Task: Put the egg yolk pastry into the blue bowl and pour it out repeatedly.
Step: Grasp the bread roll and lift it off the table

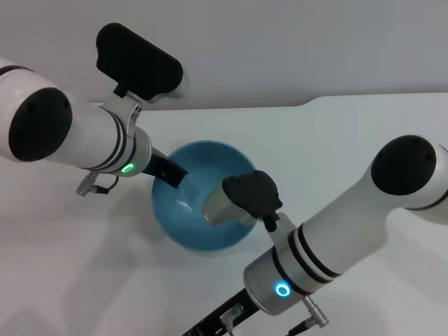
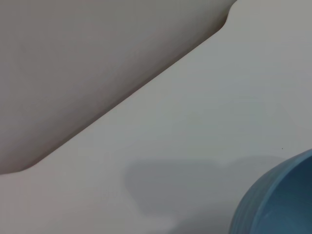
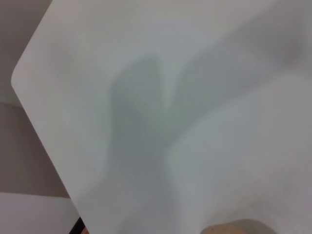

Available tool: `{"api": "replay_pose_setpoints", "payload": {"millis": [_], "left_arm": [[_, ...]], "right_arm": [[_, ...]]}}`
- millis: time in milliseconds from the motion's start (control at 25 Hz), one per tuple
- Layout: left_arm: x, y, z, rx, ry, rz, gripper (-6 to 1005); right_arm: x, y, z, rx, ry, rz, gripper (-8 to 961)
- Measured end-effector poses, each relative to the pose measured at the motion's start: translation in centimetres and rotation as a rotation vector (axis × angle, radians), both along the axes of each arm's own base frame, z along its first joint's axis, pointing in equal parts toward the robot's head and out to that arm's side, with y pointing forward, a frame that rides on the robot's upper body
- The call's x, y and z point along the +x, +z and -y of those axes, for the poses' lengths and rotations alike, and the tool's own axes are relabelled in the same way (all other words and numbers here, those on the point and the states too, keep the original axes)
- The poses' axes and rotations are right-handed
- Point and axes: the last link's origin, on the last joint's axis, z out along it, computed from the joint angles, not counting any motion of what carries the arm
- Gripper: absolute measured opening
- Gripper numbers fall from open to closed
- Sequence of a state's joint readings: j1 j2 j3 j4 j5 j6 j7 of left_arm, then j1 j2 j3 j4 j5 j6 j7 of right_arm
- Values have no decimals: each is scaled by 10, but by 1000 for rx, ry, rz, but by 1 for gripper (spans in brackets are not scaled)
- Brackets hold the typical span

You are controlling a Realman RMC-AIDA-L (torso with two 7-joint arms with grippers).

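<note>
from the head view i see the blue bowl (image 1: 203, 203) tipped up on the white table (image 1: 364, 140), with my left gripper (image 1: 170, 173) clamped on its rim. my right arm (image 1: 336, 231) reaches over the bowl's near side, and i cannot tell how its fingers stand. a tan edge in the right wrist view may be the pastry (image 3: 239, 227); i can't be sure.

Crowded bowl, open tabletop around it
Both arms reach over the blue bowl (image 1: 199, 210), blocking its mouth; the white tabletop (image 1: 350, 140) lies bare on every side.
</note>
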State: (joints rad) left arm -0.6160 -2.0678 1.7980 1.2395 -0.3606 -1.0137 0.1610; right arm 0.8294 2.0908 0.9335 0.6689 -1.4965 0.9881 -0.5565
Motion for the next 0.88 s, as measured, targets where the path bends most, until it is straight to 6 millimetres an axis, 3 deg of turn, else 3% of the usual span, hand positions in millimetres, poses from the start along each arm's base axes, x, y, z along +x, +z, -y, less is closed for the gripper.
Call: {"api": "replay_pose_setpoints", "payload": {"millis": [640, 880], "left_arm": [[0, 0, 0, 0, 0, 0, -1], [0, 0, 0, -1, 1, -3, -2]], "right_arm": [[0, 1, 4, -30, 5, 6, 73], [-3, 5, 4, -31, 9, -12, 50]]}}
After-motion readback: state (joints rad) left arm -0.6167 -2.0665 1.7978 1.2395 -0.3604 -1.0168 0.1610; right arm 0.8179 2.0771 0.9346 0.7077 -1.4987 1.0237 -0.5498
